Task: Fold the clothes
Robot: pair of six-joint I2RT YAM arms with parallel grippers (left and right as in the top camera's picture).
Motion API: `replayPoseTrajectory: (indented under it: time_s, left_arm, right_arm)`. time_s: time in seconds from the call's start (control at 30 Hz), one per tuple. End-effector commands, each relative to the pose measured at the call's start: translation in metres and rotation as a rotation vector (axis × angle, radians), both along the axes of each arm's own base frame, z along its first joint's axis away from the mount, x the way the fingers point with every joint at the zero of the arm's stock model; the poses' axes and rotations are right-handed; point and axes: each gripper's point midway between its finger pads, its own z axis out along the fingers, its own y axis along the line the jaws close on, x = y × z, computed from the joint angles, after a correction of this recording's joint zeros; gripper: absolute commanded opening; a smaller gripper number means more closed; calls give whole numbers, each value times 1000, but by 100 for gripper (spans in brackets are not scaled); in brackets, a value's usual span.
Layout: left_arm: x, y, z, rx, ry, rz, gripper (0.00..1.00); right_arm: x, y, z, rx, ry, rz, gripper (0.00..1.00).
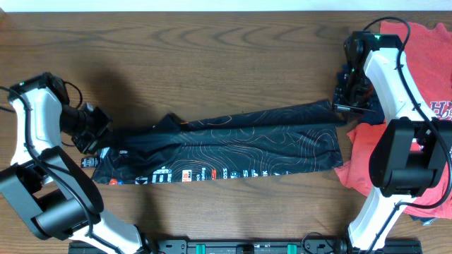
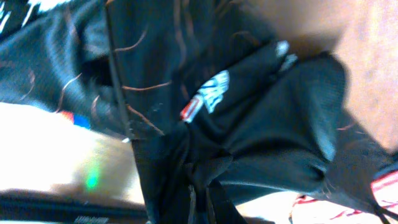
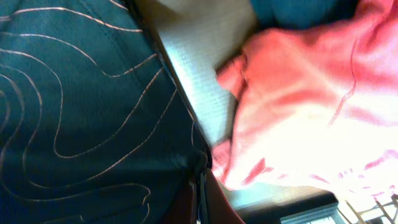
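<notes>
The black jersey [image 1: 240, 144] lies stretched in a long band across the middle of the wooden surface [image 1: 212, 56], held at both ends. White lettering and small logos run along its lower edge with several orange-red patches among them, all too small to read from overhead. In the left wrist view a white logo beside a red-and-white badge [image 2: 204, 99] shows on the bunched fabric, but it is blurred and cannot be read. Thin orange-red contour lines cover the cloth.

The red T-shirt [image 1: 431, 63] lies at the right end of the surface. It bears white block letters, of which only what looks like an H can be made out, as the frame edge cuts off the rest.

The left claw [image 1: 99, 141] is closed on the jersey's left end, where the fabric gathers into folds. The right claw [image 1: 337, 107] is pinched together on the jersey's upper right corner, just beside the red T-shirt.

In the left wrist view the dark fingers merge with the dark cloth and are hard to tell apart. In the right wrist view only the fingertips [image 3: 202, 196] show at the bottom edge, against the jersey's hem. A strip of dark blue cloth [image 3: 298, 9] sits at the top of that view, mostly cut off. The right arm hides part of the red T-shirt from overhead.
</notes>
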Motion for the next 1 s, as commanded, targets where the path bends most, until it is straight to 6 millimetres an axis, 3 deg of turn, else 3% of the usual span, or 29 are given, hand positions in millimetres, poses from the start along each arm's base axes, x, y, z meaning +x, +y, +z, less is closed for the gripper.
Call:
replayPoseTrajectory:
  time_s: [0.0,0.2,0.43,0.5,0.53,0.6,0.73,0.97]
  left_arm:
    - [-27,12,-10,83,96,-48,6]
    - [-43,9,-8,74,168,-61,6]
    - [-49,11,-8,92,193,-71,6]
    - [-52,13,-8,104,210,-78,6]
    - [-53,13,-7,105,214,-80,7]
    - [-54,13,-7,104,216,-80,26]
    - [-56,12,-6,98,226,-81,44]
    - [-55,7,-4,70,219,-73,46]
  right_arm:
    - [-10,-8,13,-37,19,16,1]
    - [-31,1,13,21,109,32,1]
    - [-50,8,-6,57,180,49,1]
    - [-57,8,-12,57,203,49,5]
    - [-60,7,-15,56,210,49,11]
    - [-62,7,-20,54,213,48,22]
    - [-60,6,-24,54,202,45,26]
    - [-50,5,-28,53,158,44,28]
